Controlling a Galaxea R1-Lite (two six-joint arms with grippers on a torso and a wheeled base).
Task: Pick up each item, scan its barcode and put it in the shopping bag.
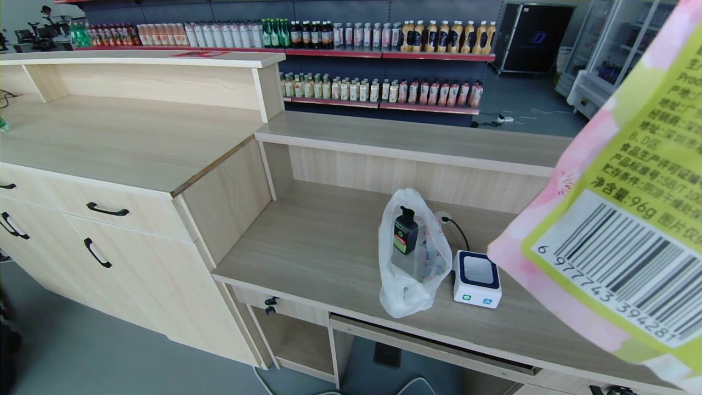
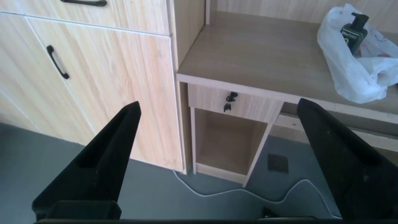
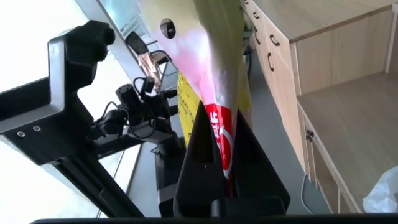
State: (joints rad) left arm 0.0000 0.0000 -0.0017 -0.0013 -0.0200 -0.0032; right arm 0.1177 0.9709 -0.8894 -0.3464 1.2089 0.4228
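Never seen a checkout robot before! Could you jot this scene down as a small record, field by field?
Right hand: shut on a pink-and-green snack packet, barcode facing the head camera
Left hand: open, empty
Shopping bag: white plastic, on the desk, dark bottle inside
Scanner: white, on the desk, at the bag's right

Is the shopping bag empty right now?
No: a black bottle stands inside the white shopping bag, which sits beside the scanner.
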